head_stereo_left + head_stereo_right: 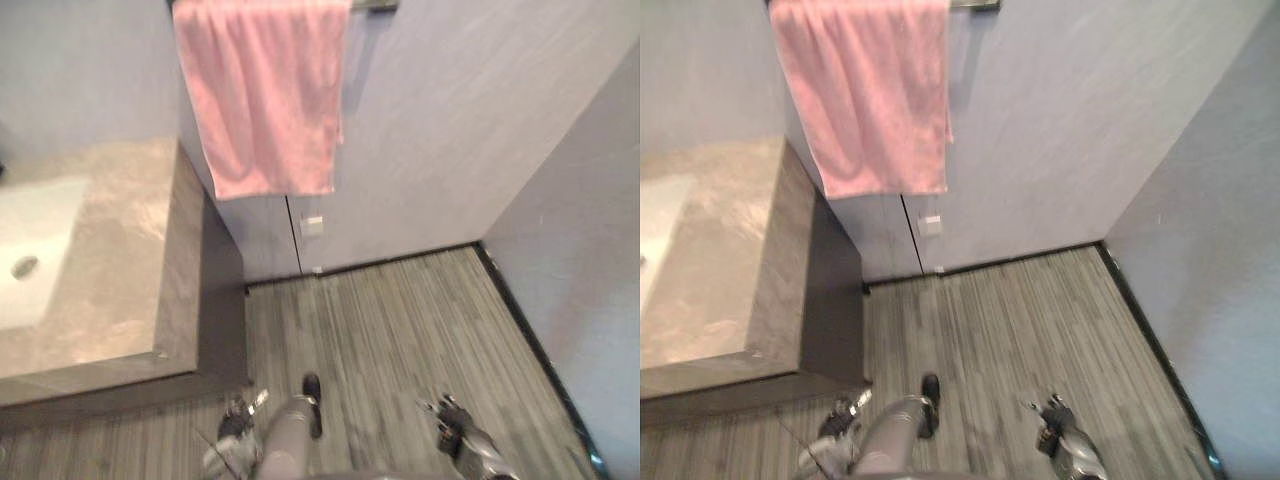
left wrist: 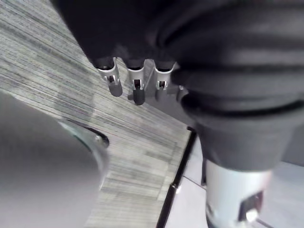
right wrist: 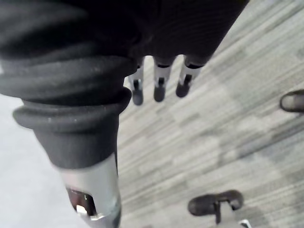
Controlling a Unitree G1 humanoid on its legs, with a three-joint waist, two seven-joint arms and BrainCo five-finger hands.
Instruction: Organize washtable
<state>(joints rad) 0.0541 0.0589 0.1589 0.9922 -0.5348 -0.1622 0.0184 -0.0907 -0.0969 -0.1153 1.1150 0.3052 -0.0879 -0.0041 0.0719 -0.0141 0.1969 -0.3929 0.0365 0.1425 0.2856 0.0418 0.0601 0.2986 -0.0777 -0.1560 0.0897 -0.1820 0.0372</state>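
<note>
The washtable (image 1: 130,260) is a grey stone counter at the left, with a white sink basin (image 1: 35,240) sunk into it and a drain hole near the basin's middle. A pink towel (image 1: 265,95) hangs from a rail (image 1: 375,6) on the wall just past the counter's far corner. My left hand (image 1: 237,415) hangs low over the floor in front of the counter, its fingers (image 2: 135,88) relaxed and holding nothing. Further right, my right hand (image 1: 450,418) also hangs low, its fingers (image 3: 159,88) loose and empty above the floor.
Grey striped plank floor (image 1: 400,320) stretches from the counter to a pale side wall (image 1: 590,250) on the right, edged by dark skirting (image 1: 520,310). A small white plate (image 1: 312,226) sits on the back wall below the towel.
</note>
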